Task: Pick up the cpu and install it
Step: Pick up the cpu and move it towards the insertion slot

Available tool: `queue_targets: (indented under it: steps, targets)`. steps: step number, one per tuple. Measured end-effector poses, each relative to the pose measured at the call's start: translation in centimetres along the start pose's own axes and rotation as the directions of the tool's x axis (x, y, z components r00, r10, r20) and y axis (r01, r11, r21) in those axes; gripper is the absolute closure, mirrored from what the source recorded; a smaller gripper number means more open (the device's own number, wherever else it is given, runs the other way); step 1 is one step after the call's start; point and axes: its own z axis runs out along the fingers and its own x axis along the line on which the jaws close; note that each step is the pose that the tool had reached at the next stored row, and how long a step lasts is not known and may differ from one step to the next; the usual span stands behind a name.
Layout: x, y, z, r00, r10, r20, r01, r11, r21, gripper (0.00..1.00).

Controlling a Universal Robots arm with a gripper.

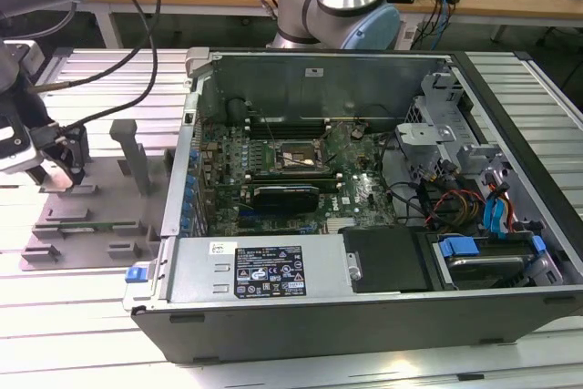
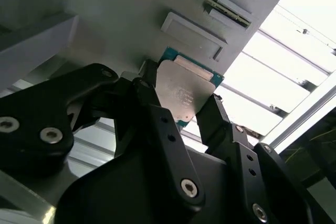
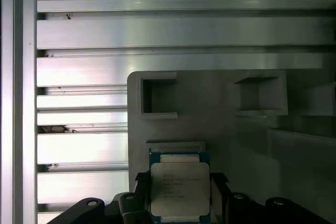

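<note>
The cpu is a small square chip with a silvery metal top and a green rim. In both wrist views it sits between my black fingers, which press on two opposite edges. My gripper is shut on the cpu, just over the grey plastic tray. In the exterior view my gripper hangs over that tray at the exterior view's left, well away from the open computer case. The black socket frame lies on the motherboard inside the case.
The tray has upright grey blocks beside my gripper. Ribbed aluminium table slats lie around the tray. The case wall stands between the tray and the motherboard. A second robot arm base stands behind the case.
</note>
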Motion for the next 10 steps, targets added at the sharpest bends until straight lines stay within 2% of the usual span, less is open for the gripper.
queue_targets:
  steps: [1, 6, 10]
  targets:
    - [0.00, 0.03, -0.04, 1.0000, 0.000, -0.0001, 0.000, 1.0000, 0.0001, 0.45]
    - [-0.04, 0.28, -1.81, 1.0000, 0.000, 0.0001, 0.000, 1.0000, 0.0008, 0.45]
    - [-0.06, 0.41, -2.91, 1.0000, 0.000, 0.0000, 0.000, 1.0000, 0.0013, 0.45]
